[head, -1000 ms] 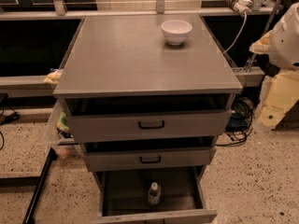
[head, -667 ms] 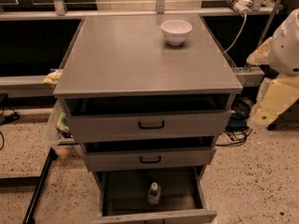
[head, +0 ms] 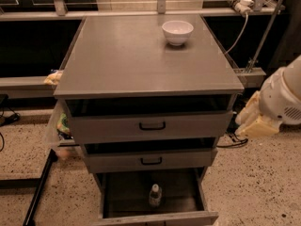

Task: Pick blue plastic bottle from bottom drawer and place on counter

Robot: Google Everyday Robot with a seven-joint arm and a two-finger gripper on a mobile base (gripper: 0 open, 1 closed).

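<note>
The blue plastic bottle (head: 155,195) stands upright in the open bottom drawer (head: 160,218), near the middle of its dark inside. Its white cap points up. The grey counter (head: 131,60) tops the cabinet. My gripper (head: 255,122) shows as a cream-coloured part below the white arm casing (head: 284,98). It hangs to the right of the cabinet, level with the top drawer, well above and to the right of the bottle. It holds nothing that I can see.
A white bowl (head: 177,32) sits at the counter's back right. The top drawer (head: 152,125) and middle drawer (head: 151,161) are each slightly open. A cable and rail (head: 244,32) run behind on the right. Bags (head: 59,126) lie left of the cabinet.
The arm and gripper have moved down and a little left, closer to the cabinet's right side. The bottle, bowl and drawers have not moved.
</note>
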